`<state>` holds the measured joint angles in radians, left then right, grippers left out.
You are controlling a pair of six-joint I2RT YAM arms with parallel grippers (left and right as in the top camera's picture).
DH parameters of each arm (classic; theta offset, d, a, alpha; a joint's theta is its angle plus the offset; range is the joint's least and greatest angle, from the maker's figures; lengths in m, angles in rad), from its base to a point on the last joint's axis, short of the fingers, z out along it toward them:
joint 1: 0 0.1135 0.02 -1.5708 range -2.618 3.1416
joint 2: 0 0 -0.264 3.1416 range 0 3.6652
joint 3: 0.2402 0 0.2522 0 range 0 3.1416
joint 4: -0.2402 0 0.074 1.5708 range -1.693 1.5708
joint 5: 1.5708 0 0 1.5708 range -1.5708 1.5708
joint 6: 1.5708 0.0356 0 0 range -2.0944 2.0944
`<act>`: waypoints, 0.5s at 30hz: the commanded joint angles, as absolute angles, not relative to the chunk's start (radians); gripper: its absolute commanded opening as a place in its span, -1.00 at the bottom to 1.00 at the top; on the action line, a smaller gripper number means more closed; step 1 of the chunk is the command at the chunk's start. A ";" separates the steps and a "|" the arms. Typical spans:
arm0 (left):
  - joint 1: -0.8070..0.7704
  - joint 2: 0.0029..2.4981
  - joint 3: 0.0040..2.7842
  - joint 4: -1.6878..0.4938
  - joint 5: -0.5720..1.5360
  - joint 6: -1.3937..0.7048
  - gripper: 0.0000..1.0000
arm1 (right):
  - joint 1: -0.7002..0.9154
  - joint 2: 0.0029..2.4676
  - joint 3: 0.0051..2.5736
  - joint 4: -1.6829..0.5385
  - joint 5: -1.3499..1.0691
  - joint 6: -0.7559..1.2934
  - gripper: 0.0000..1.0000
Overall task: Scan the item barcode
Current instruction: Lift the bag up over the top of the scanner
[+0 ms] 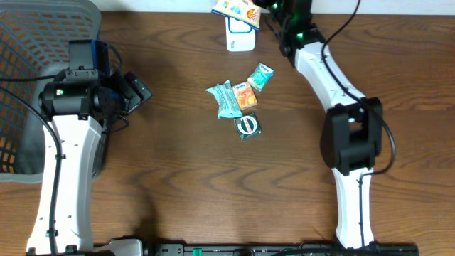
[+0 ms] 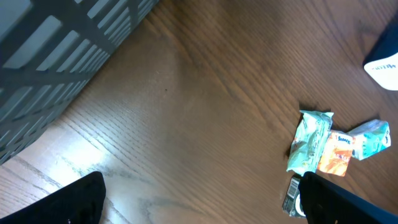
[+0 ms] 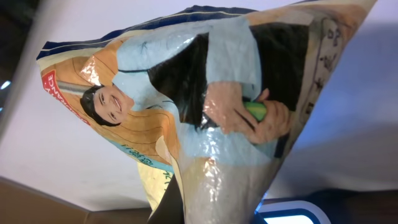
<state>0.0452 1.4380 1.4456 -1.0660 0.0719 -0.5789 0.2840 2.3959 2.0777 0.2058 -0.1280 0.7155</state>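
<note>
Closest to the right wrist camera hangs the snack packet (image 3: 205, 112), glossy crinkled film, light and limp (likely to sag and slip, so a pinch on a sealed edge suits it). The right gripper (image 1: 266, 8) is clenched on it, fingers hidden here. Just beneath glows the scanner (image 3: 292, 214). The overhead and left wrist views show the loose packets (image 1: 238, 99) farther off and the left gripper (image 1: 138, 91), jaws spread and empty, beside the basket (image 1: 43, 43).

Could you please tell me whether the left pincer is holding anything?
No, the left pincer hangs open and empty near the basket.
</note>
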 commanded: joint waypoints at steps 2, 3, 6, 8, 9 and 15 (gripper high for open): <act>0.050 1.439 1.444 -1.065 0.059 -0.580 0.96 | 0.288 2.486 2.136 0.218 -0.089 0.840 -0.98; 0.050 1.439 1.444 -1.066 0.059 -0.580 0.95 | 0.288 2.494 2.136 0.216 -0.092 0.860 -0.98; 0.050 1.439 1.444 -1.066 0.059 -0.580 0.95 | 0.289 2.513 2.136 0.206 -0.124 0.867 -0.98; 0.050 1.438 1.444 -1.065 0.059 -0.580 0.96 | 0.290 2.514 2.136 0.198 -0.134 0.858 -0.98; 0.050 1.439 1.444 -1.065 0.059 -0.580 0.96 | 0.290 2.514 2.136 0.202 -0.140 0.847 -0.98; 0.050 1.439 1.444 -1.065 0.059 -0.580 0.96 | 0.269 2.511 2.145 0.281 -0.206 0.849 -0.98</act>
<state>0.0452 1.4380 1.4456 -1.0657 0.0719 -0.5789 0.2825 2.5332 2.1075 0.2520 -0.1524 0.8337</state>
